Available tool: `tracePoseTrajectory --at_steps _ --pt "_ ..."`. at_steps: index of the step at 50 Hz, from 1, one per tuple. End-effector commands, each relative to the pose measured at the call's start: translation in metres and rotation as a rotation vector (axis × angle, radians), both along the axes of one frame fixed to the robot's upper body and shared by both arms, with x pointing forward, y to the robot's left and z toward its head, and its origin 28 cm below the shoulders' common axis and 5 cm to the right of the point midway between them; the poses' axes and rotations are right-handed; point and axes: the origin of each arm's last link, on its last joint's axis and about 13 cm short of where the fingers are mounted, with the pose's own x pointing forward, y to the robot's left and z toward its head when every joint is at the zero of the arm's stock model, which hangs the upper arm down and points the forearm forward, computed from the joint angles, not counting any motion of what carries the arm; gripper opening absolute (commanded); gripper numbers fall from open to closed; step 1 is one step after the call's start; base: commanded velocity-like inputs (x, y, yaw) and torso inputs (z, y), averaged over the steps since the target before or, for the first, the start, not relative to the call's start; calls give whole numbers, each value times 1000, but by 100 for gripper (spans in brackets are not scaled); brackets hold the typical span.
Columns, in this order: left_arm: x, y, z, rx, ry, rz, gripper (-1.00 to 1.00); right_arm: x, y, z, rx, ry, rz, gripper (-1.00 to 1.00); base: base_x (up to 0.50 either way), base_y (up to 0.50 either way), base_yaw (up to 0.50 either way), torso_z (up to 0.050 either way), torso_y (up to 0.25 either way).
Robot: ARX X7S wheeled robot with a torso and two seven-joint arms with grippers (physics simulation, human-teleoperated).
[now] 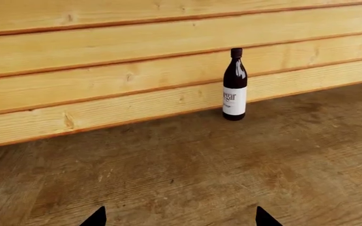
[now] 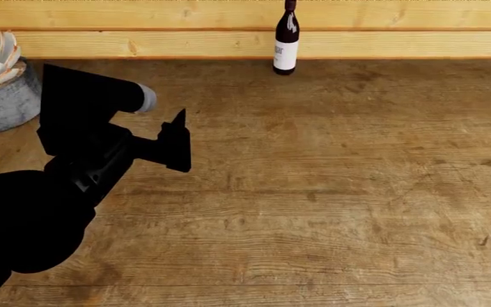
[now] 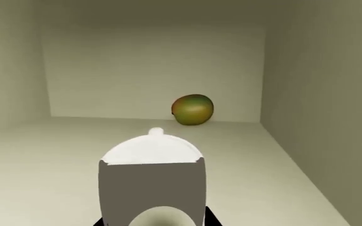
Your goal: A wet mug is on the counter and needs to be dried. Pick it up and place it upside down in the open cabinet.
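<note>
Mug (image 3: pixel 152 181) fills the near part of right wrist view, right in front of the cam, inside the cabinet (image 3: pixel 307 84): white glossy cyl, flat end up, small bump at far edge, prob handle. R gripper mostly hidden behind it, only a dark bit showing below; can't tell if it's clamped on mug. Cabinet interior pale, plain walls + floor. Mango (image 3: pixel 192 109) at back wall, well apart from mug. L gripper (image 1: pixel 179 217) fingers spread, holding nothing, over counter (image 2: pixel 331 192), brown weathered wood. Bottle (image 2: pixel 286 39) upright against plank wall (image 1: pixel 105 56). Grey pot (image 2: pixel 5 99) at counter's far left.
</note>
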Motion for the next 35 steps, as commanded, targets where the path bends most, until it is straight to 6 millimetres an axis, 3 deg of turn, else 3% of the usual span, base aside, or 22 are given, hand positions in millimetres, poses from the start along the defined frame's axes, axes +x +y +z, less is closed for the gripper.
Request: tracePoseTrajectory --at_steps 1,8,9,30,35 --pt "0 0 0 1 -1 4 100 13 -3 -9 74 61 -30 -100 24 0 9 0 -21" --pt "0 -1 -1 2 -2 5 100 13 -4 -9 74 67 -33 -100 23 0 9 3 -21" --pt "0 -1 -1 1 -1 5 100 13 -4 -9 75 67 -32 100 24 0 9 10 -21" --pt "1 -1 -2 -1 0 2 100 -1 -3 2 61 -9 -56 100 0 0 0 1 -15" --pt "0 -1 -2 0 9 -5 100 -9 -3 7 57 -39 -68 100 0 0 0 -3 224"
